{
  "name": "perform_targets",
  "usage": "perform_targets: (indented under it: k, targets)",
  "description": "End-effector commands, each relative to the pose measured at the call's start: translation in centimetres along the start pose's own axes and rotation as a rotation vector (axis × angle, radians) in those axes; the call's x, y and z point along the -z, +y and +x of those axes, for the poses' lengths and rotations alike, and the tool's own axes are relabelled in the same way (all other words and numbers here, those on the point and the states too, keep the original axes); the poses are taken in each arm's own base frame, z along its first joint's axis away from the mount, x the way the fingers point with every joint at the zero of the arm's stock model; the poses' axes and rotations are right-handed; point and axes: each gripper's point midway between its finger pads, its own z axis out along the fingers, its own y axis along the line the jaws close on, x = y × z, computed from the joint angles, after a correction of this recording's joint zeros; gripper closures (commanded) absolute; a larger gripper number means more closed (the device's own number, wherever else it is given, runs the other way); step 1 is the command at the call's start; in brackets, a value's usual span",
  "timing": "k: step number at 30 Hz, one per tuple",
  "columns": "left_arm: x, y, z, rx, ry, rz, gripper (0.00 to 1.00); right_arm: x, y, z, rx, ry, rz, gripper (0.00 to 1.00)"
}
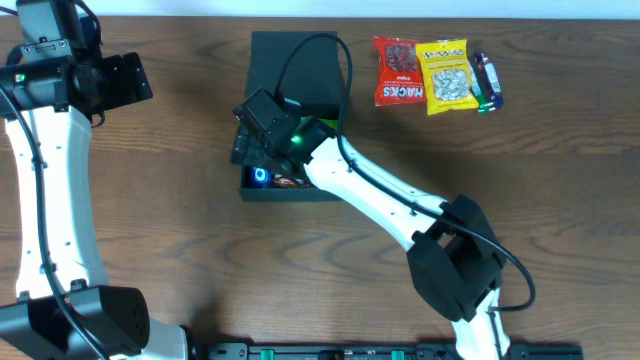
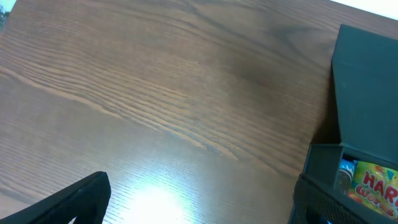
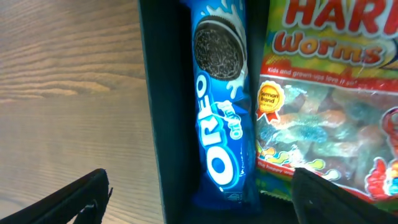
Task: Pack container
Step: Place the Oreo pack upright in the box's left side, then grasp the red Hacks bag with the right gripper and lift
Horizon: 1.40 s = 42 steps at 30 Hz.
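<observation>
The black box [image 1: 258,190] stands at table centre with its flap lid [image 1: 300,70] laid open toward the back. My right gripper [image 1: 262,150] is open just above the box's left side. In the right wrist view a blue Oreo pack [image 3: 221,112] stands against the box's left wall [image 3: 163,99], with a Haribo Worms bag [image 3: 329,93] beside it; my fingers [image 3: 199,202] straddle the wall and the Oreo pack, holding nothing. My left gripper [image 1: 125,78] is open and empty at far left. The left wrist view shows the box [image 2: 367,93] and the Haribo bag [image 2: 373,183] at right.
Three packets lie at the back right: a red Hacks bag [image 1: 397,70], a yellow nut bag [image 1: 445,77] and a dark bar [image 1: 487,82]. A black cable [image 1: 320,45] loops over the lid. The right arm [image 1: 390,200] crosses the table from front right.
</observation>
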Motion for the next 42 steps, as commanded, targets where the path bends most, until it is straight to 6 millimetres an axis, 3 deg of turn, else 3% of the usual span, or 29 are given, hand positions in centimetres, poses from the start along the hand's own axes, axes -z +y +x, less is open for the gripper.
perform_targets:
  k: [1, 4, 8, 12, 16, 23, 29, 35, 42]
  targets:
    - [0.7, 0.2, 0.1, -0.006, -0.007, -0.007, 0.05, 4.7, -0.1, -4.5, 0.074, -0.129, -0.03, 0.09]
    - [0.7, 0.2, 0.4, -0.006, 0.004, -0.007, 0.05, 9.2, -2.4, -9.3, 0.136, -0.29, 0.035, 0.04]
    - [0.7, 0.3, 0.7, -0.007, 0.016, -0.009, 0.05, 14.1, -7.4, -16.0, 0.258, -0.463, 0.174, 0.01]
    - [0.7, 0.3, 0.8, -0.003, 0.022, -0.009, 0.05, 14.3, -13.8, -20.6, 0.342, -0.445, 0.265, 0.01]
    - [0.7, 0.0, 0.9, -0.003, 0.024, 0.006, 0.05, 11.7, -19.5, -23.9, 0.298, -0.404, 0.262, 0.02]
    - [0.7, -0.6, 0.9, -0.003, 0.026, 0.043, 0.05, 5.0, -22.7, -26.6, 0.342, -0.429, 0.322, 0.01]
    - [0.7, -0.6, 0.9, -0.003, 0.027, 0.043, 0.05, -1.7, -23.7, -25.6, 0.419, -0.384, 0.366, 0.05]
    - [0.7, -0.6, 0.9, -0.003, 0.027, 0.043, 0.05, -5.5, -25.1, -24.5, 0.438, -0.356, 0.42, 0.08]
    - [0.7, -0.6, 0.9, -0.003, 0.026, 0.043, 0.05, -7.9, -27.0, -23.7, 0.434, -0.334, 0.467, 0.22]
